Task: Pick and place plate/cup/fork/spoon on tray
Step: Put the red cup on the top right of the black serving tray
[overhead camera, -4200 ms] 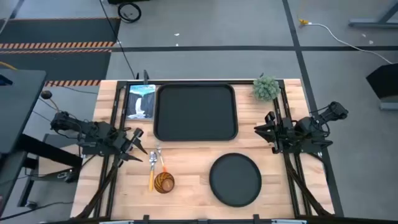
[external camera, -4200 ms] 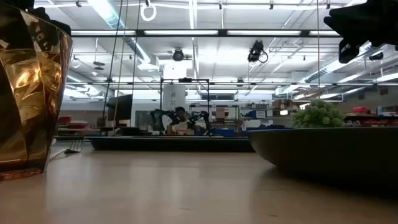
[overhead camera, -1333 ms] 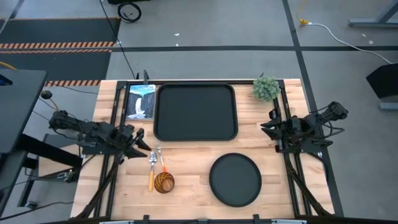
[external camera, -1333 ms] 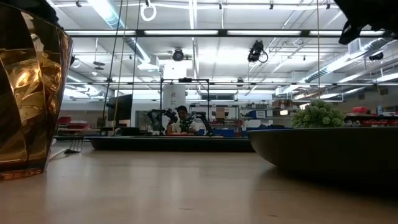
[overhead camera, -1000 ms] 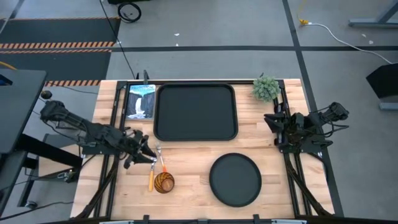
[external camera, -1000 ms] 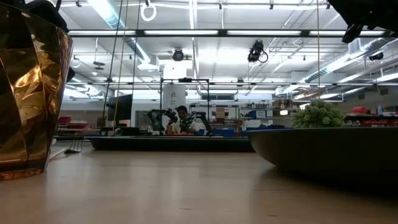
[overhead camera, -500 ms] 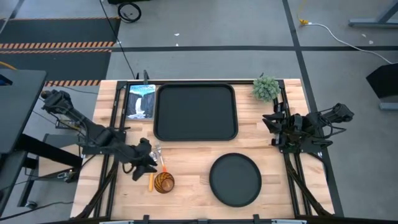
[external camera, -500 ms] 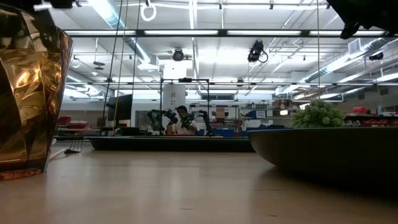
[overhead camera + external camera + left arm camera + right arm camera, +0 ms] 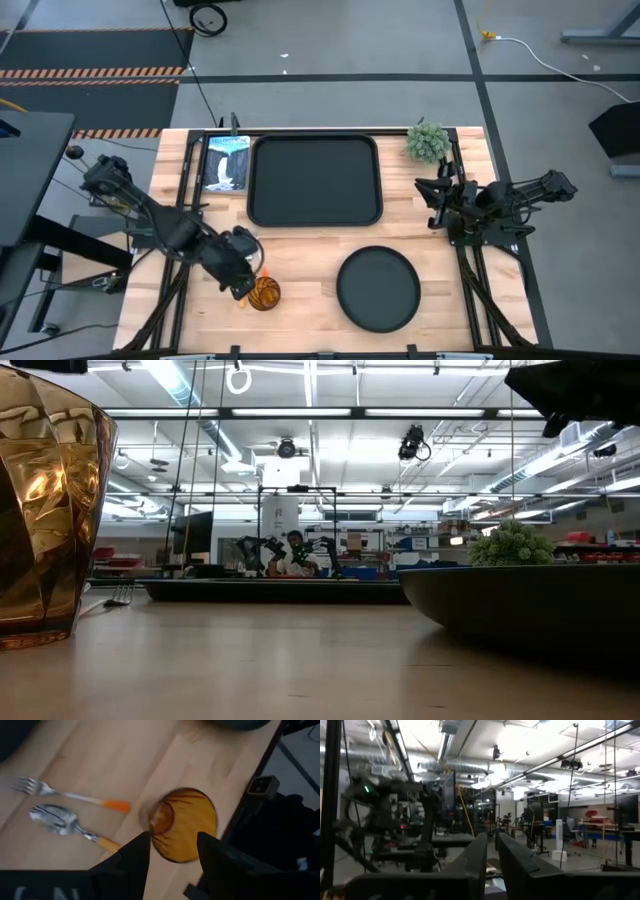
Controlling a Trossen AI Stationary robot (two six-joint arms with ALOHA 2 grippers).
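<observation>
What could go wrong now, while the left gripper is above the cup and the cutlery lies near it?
The left gripper, open, hangs over the cup. It may be off-centre, so a finger might hit the rim and tip the cup. The fork and spoon lie close beside the cup, so a descending finger could knock them.

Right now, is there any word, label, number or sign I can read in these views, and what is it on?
No text can be read.
On the body of the left tool: pale marks, too blurred to read.
On the picture card beside the tray: no legible writing.
On the striped floor tape: stripes only, no words.
</observation>
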